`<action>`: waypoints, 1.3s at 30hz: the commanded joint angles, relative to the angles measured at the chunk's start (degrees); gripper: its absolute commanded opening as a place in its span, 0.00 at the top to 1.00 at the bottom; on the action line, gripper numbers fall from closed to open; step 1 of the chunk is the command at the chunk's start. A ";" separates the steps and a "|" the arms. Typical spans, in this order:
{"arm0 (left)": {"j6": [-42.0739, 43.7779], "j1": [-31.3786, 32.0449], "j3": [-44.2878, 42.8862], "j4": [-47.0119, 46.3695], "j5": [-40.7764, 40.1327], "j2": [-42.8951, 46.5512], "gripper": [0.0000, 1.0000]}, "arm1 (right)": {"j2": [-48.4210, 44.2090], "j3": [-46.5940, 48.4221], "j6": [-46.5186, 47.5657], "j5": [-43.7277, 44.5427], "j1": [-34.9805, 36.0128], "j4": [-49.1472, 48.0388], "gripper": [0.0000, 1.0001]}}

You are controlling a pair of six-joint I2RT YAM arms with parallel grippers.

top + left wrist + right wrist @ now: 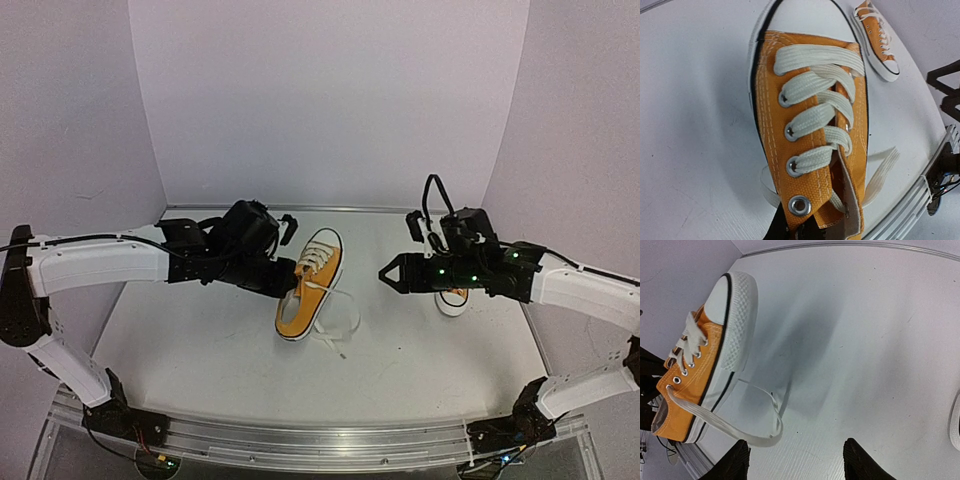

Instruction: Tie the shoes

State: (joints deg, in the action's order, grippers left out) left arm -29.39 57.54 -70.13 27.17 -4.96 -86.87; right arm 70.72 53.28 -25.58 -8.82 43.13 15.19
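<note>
I am working on a white tabletop [200, 350], boxed in by a pale back wall [330, 100], left wall [60, 130] and right wall [590, 120]. An aluminium rail [320, 445] is running along its near edge; soft light is casting faint shadows.

Far shoe [455, 303] mostly hidden behind right arm [570, 282]; right wrist view clips it to a sliver. Near shoe [810, 150]: heel cut off, left wrist view.

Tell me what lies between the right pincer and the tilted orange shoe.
Only a loose loop of the shoe's white lace, hanging in the air before the open right pincer; the right wrist view shows it.
</note>
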 commanded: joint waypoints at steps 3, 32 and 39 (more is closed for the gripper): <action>-0.52 -0.58 1.79 -2.28 -1.88 -2.23 1.00 | 3.09 -2.38 0.69 -0.53 0.05 1.39 0.40; -3.38 -4.34 2.99 -2.85 -2.68 -0.47 1.00 | 23.81 -8.57 -7.44 -6.20 8.05 -24.52 0.31; -3.79 -5.49 2.82 -3.40 -1.96 -0.11 1.00 | 17.43 -12.29 -10.16 -3.53 12.49 -27.47 0.31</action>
State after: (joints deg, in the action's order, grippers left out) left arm -32.03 52.84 -66.13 29.34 -6.20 -90.61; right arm 89.75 41.05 -33.48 -15.21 51.95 -7.98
